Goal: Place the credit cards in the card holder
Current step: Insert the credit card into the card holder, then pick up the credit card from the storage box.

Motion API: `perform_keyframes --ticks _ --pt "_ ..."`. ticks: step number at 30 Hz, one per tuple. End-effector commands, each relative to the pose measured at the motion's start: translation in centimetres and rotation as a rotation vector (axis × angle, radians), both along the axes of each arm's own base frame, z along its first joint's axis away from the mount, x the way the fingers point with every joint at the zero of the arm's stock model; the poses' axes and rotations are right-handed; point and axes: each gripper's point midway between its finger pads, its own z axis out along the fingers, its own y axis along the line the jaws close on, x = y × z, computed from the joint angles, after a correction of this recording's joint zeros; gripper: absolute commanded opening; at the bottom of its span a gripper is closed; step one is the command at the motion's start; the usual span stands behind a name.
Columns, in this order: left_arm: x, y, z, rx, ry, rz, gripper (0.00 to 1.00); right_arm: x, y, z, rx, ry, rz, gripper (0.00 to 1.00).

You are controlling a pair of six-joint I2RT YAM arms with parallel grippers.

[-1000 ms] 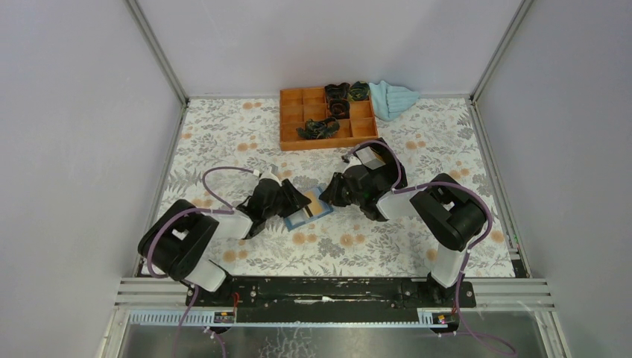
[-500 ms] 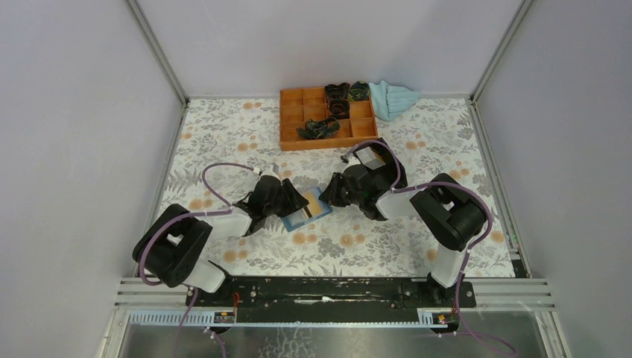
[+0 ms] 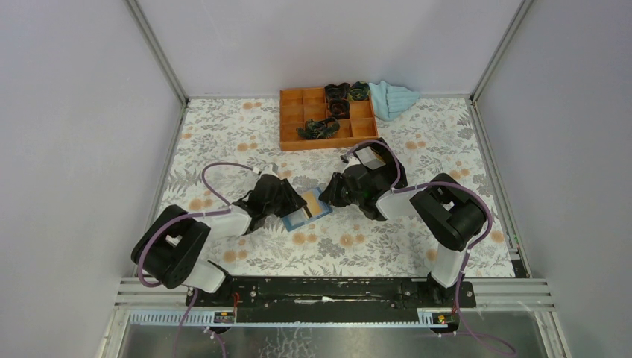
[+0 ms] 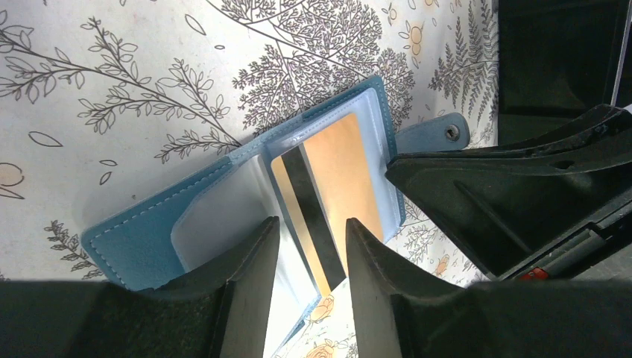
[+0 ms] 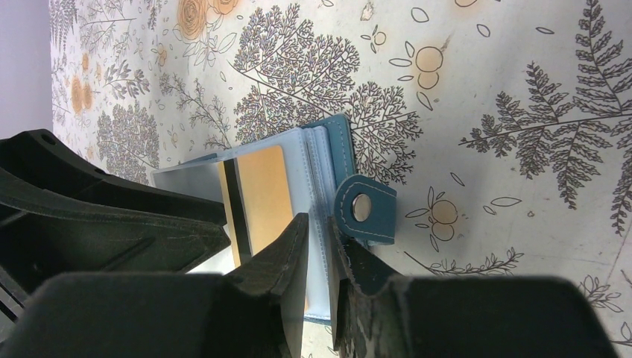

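Left gripper [image 4: 309, 227] has edged in toward the card holder [image 4: 141, 231]. Its jaws have narrowed but are still apart, straddling the near end of the tan credit card [image 4: 339, 171]. The card seems partway into a sleeve. Right gripper [image 5: 319, 224] stays pinched on the holder's clasp side, with the holder open on the table [image 3: 223, 134] between the arms, so I judge this card is nearly seated.

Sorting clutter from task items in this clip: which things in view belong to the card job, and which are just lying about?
Part of the job:
- card holder, lying open
- tan-orange credit card on its inside
- left claw and right claw, both at the holder

Just lying about:
- orange compartment tray
- dark items in it
- light blue cloth by the tray
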Motion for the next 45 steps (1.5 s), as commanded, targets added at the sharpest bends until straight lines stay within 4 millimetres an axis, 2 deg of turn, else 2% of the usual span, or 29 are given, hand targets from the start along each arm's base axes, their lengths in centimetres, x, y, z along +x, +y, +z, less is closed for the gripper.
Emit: perform_keyframes --ticks 1,8,18,24,31,39,40,45 --pt "0.8 -0.8 1.3 -0.016 -0.028 0.003 0.44 -0.5 0.6 -0.5 -0.014 0.004 0.033 0.22" --pt "1.5 -2.0 1.9 -0.031 -0.038 -0.006 0.41 -0.6 0.6 -0.6 -0.013 0.005 0.035 0.22" --pt "1.4 -3.1 0.9 -0.022 -0.015 -0.027 0.40 -0.7 0.6 -0.6 -0.009 0.003 0.036 0.22" --pt "1.3 -2.3 0.6 0.012 -0.016 -0.012 0.40 -0.4 0.0 0.1 -0.039 -0.027 0.028 0.22" --pt "0.8 -0.7 0.3 0.072 -0.037 0.015 0.41 0.7 -1.0 2.6 -0.113 -0.109 0.018 0.24" --pt "1.4 -0.1 -0.6 0.124 -0.042 0.012 0.41 2.0 -1.6 5.2 -0.190 -0.185 0.019 0.29" --pt "1.5 0.0 -0.7 0.127 -0.043 0.013 0.41 2.3 -1.6 6.6 -0.186 -0.214 0.013 0.29" --pt "1.8 0.5 -0.9 0.139 -0.044 0.016 0.40 3.5 -2.4 9.1 -0.260 -0.273 0.002 0.34"
